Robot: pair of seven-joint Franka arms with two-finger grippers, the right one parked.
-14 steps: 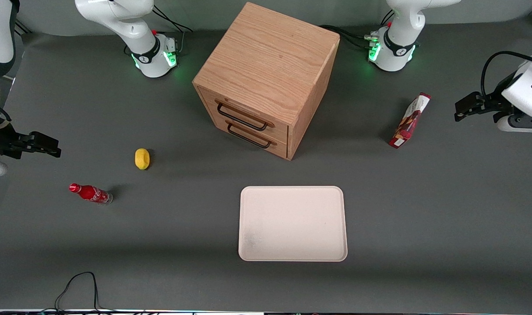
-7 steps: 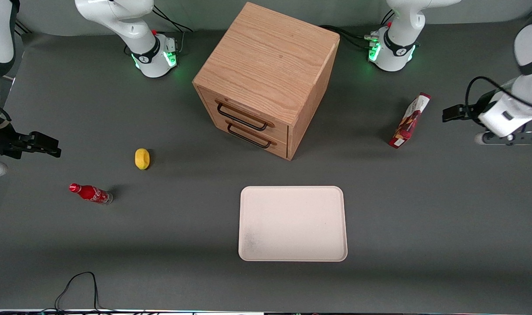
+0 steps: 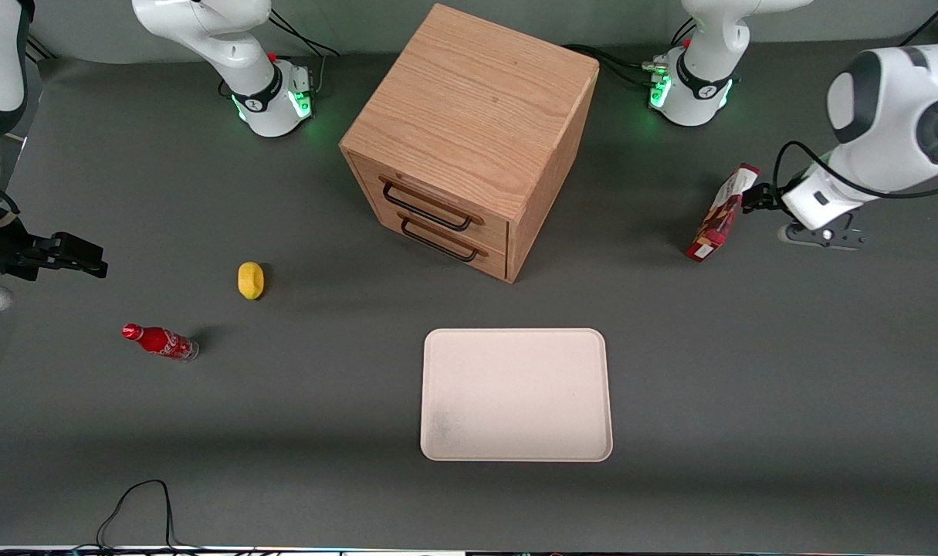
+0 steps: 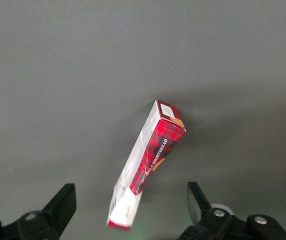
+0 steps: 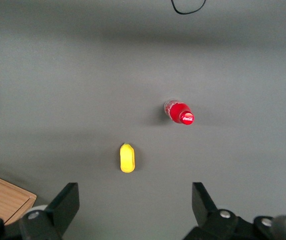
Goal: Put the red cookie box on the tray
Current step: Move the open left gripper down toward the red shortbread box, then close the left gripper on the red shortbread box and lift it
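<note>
The box (image 3: 722, 213) stands on its long narrow edge on the counter (image 3: 746, 371), toward the working arm's end, beside the cabinet (image 3: 469, 139) and farther from the front camera than the tray (image 3: 516, 394), well apart from it; nothing lies on the tray. The hand (image 4: 130, 215) hovers above the box, close to its upper end in the front view; the wrist view shows the two fingers (image 4: 60, 207) spread wide with the box's white end between them, so it is open and holds nothing.

The step in hand looks like the approach to a grasp; the placing itself is not begun.

Risks, as I judge them: the box rests on a thin edge and looks tippy, so a finger that meets it early on the way down could knock it flat, and a flat carton is harder to pinch; the box lies aslant to the finger line, so unless the wrist turns, the fingers may close on corners and twist it out; a grip near one end of so long a carton could let it swing or slip during the carry; a low carry could catch the tray's rim.
</note>
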